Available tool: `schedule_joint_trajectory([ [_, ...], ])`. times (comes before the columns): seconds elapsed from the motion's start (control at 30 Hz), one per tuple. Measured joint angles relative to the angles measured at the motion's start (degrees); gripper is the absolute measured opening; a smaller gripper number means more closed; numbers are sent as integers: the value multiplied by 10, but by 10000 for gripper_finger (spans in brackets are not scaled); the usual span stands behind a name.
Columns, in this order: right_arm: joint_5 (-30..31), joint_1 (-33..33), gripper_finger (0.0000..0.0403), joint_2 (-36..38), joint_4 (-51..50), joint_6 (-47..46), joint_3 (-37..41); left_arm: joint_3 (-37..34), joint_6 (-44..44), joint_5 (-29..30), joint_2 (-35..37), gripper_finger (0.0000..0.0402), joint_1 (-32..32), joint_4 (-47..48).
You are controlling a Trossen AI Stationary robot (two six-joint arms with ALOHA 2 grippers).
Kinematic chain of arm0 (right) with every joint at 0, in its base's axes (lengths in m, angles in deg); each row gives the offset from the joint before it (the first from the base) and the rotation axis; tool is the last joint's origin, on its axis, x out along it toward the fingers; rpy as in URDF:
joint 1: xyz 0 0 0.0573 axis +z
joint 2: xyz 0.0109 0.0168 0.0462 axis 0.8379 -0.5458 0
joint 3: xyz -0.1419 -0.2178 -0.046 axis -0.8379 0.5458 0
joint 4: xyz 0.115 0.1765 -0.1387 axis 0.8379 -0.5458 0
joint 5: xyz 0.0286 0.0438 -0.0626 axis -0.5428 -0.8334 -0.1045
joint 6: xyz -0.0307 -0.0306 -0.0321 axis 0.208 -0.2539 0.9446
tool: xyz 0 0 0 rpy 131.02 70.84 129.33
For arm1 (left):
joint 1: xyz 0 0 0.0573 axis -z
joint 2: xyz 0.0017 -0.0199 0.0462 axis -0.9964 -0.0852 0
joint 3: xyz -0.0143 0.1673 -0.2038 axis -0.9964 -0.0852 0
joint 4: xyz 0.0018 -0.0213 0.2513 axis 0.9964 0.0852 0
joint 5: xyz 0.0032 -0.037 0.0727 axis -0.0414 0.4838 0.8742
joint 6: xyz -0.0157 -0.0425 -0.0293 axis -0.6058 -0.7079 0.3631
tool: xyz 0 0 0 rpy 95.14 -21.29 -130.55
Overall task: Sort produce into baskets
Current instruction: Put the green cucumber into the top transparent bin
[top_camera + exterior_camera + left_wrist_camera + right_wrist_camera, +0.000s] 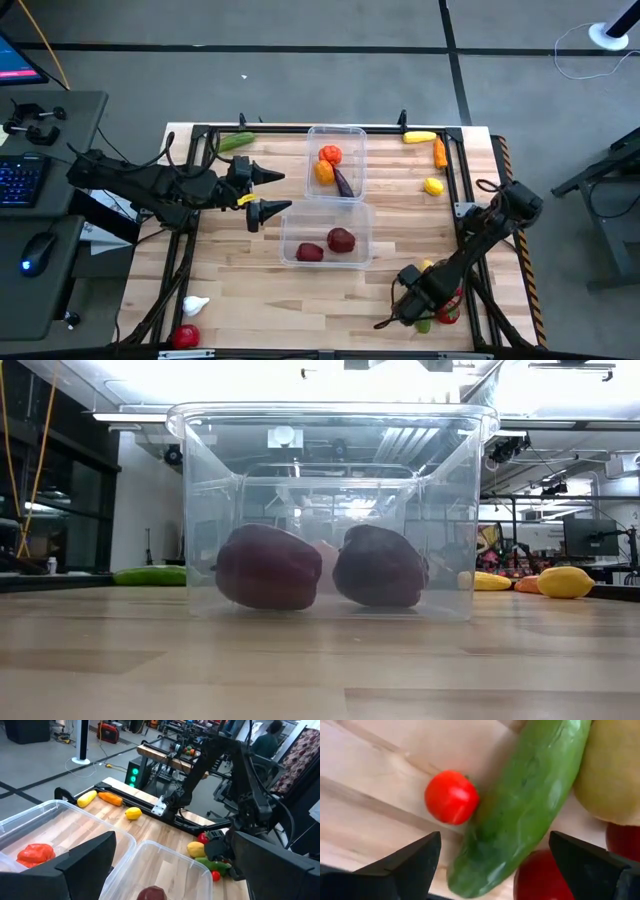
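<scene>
Two clear baskets (336,163) sit mid-table, and beside the near one the right gripper (492,862) hangs, jaws wide apart, over a green cucumber (520,805), ready to grab it, while the left gripper (268,196) waits, jaws apart.

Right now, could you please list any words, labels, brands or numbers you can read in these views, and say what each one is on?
None can be read.
Monitor at the high view's left edge: its screen glows, but nothing is legible.
Keyboard below it: key legends too small.
Baskets, produce and table: no print or stickers visible.
Room gear in the left wrist view: any markings too blurred.
</scene>
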Motion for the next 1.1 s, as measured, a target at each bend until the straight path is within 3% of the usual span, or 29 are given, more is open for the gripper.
schedule_joint_trajectory([
  [0.23,-4,0,326,-28,-8,9,-1,0,0,0,0,385,0,0],
  [0.5,-15,0,225,-29,-33,29,-6,0,0,0,0,385,0,0],
  [0.63,-19,4,167,-18,-93,72,-56,0,0,0,0,385,0,-3],
  [0.73,-1,4,160,-1,-180,110,-116,0,0,0,0,385,0,-3],
  [0.83,36,2,160,16,-287,151,-197,0,0,0,0,385,0,-3],
  [0.93,113,-10,160,31,-373,181,-281,0,-1,-2,1,385,0,-2],
  [1.1,270,-70,161,59,-399,235,-355,0,-25,-78,11,385,0,-3],
])
